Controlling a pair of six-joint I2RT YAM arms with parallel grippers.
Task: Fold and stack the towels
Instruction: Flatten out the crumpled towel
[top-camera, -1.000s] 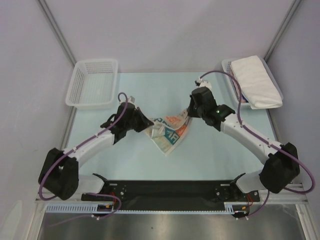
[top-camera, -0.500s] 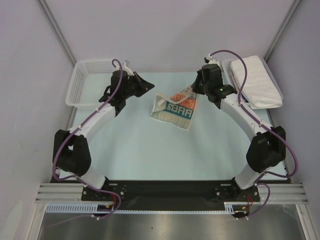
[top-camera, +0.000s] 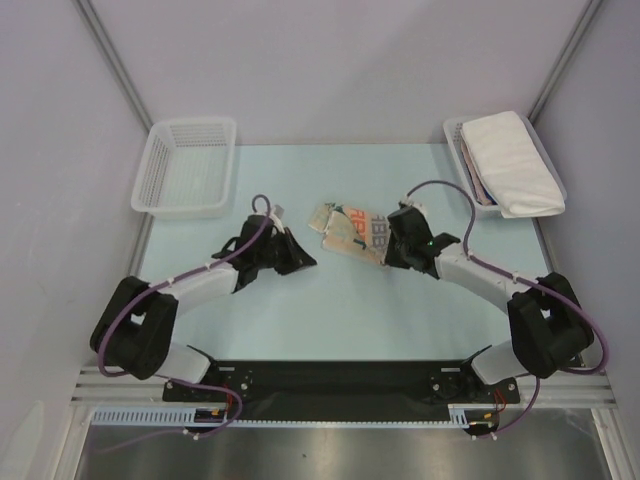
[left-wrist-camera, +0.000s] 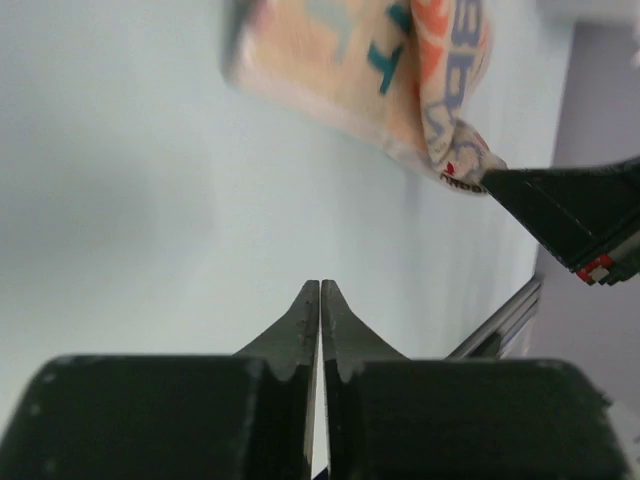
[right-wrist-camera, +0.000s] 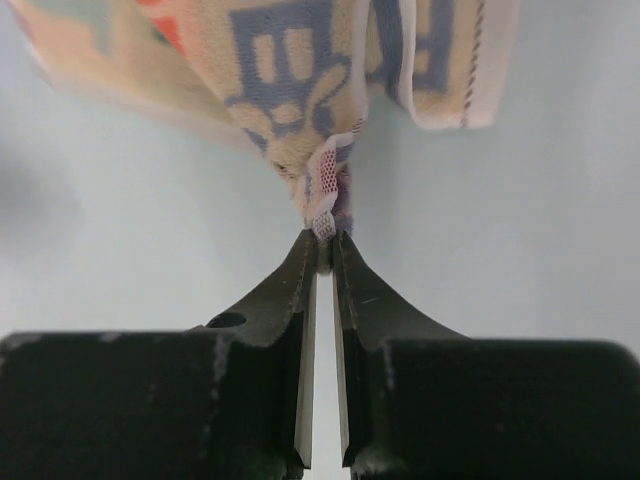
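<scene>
Right wrist: right pincer (right-wrist-camera: 322, 242) nips lettered towel (right-wrist-camera: 270, 80) edge, rest cropped; left pincer (left-wrist-camera: 320, 288) seemingly closed, empty.

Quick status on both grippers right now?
Left gripper: closed, empty.
Right gripper: closed on a bunched edge of the cream cloth towel with colourful lettering.
</scene>
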